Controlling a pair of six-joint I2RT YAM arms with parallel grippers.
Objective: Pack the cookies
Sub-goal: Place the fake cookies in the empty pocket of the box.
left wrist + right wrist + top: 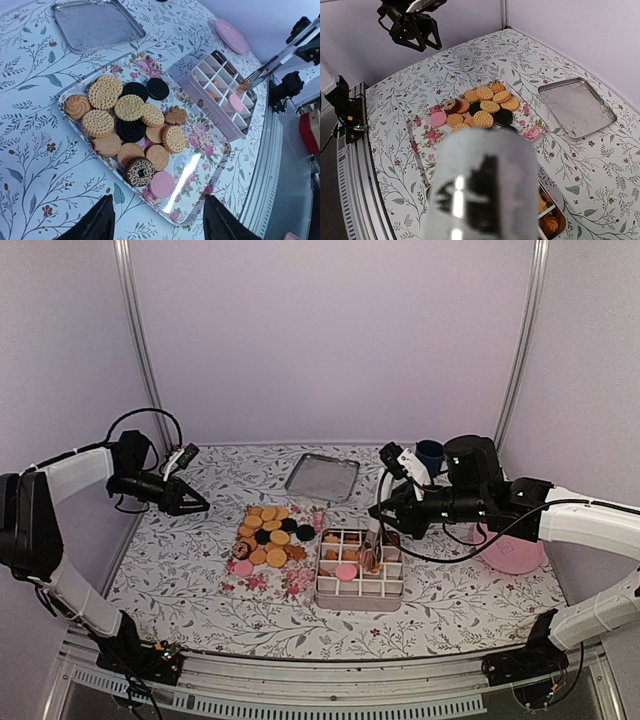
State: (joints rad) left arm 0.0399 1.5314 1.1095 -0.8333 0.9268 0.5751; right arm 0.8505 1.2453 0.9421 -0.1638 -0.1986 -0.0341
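R gripper point(388, 508) clamped on metal tongs point(265, 67), tips dipping into divided box point(360, 592); can't tell if they pinch a cookie. A few cells filled, incl. one pink. Most cookies point(130, 125) not yet packed, on floral tray point(200, 150). L gripper point(198, 504) apart, empty, well to the left.

table point(190, 575), covered by a white cloth printed with leafy sprigs. floral tray point(292, 582), rectangular, lies near its middle. just beside the floral tray's right edge: a white divided box point(360, 596); contact between the two cannot be told. behind the floral tray and a little to its right, apart from it: a shallow silver tray point(322, 478). well to the floral tray's right, beyond the box: a pink plate point(515, 556), partly hidden.
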